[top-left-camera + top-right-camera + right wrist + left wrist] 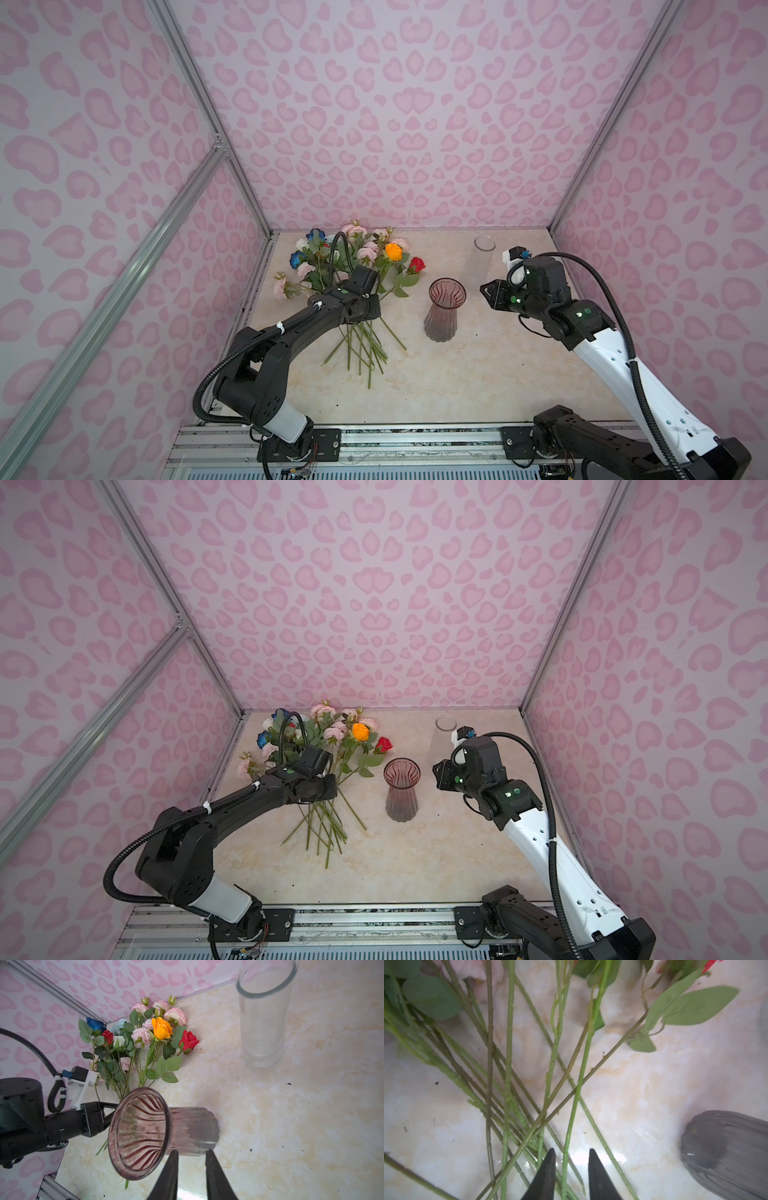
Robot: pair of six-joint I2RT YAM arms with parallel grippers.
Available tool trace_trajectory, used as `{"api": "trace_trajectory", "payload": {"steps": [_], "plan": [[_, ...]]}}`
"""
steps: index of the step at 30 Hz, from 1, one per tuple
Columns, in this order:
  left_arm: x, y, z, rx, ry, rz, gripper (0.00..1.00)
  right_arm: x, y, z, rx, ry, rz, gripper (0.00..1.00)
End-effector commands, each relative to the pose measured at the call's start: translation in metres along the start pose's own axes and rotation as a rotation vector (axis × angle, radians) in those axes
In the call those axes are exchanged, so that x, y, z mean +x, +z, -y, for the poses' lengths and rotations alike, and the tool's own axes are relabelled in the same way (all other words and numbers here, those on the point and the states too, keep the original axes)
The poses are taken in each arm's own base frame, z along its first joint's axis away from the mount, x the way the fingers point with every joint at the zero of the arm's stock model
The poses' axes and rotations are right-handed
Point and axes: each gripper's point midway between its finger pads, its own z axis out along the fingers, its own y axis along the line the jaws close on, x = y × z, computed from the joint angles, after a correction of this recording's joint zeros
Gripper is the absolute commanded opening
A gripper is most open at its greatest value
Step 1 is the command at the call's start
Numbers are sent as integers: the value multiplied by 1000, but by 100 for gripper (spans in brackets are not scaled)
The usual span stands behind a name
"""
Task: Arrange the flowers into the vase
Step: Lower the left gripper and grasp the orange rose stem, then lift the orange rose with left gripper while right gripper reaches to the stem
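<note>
The flowers (393, 251) lie in a bunch on the table at the back left, heads toward the back wall and green stems (509, 1043) fanning toward the front. My left gripper (571, 1152) is down over the crossed stems. Its jaws stand apart with one stem between them, and neither jaw presses on it. In both top views its wrist (353, 305) hides its fingertips. The pink ribbed vase (442, 316) stands upright and empty right of the stems. My right gripper (192, 1152) is mostly closed and empty, just right of the vase (145, 1132).
A clear glass cylinder (484, 249) stands at the back right, behind my right arm. The marble tabletop (478, 374) is walled by pink patterned panels on three sides. A metal rail (415, 440) runs along the front edge.
</note>
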Motion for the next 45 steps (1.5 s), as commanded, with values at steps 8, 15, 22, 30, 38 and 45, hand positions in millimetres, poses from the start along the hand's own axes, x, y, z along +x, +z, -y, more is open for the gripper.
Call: {"api": "trace_trajectory", "payload": {"steps": [8,15,22,30,38,45], "plan": [[25,30,3,-49,99,-100,29,1,-4,6,6,-26,64,23],[23,31,10,-25,84,-97,8,1,-6,6,3,-27,70,21],[-16,-37,28,92,43,69,3,-5,-17,5,1,-28,111,21],[-50,-148,56,374,96,379,3,-25,-39,-35,-169,-122,233,20],[-41,-249,84,776,178,699,3,-40,-68,-113,-460,-234,349,23],[-30,-275,126,884,303,723,3,-33,-60,-193,-547,-382,302,30]]}}
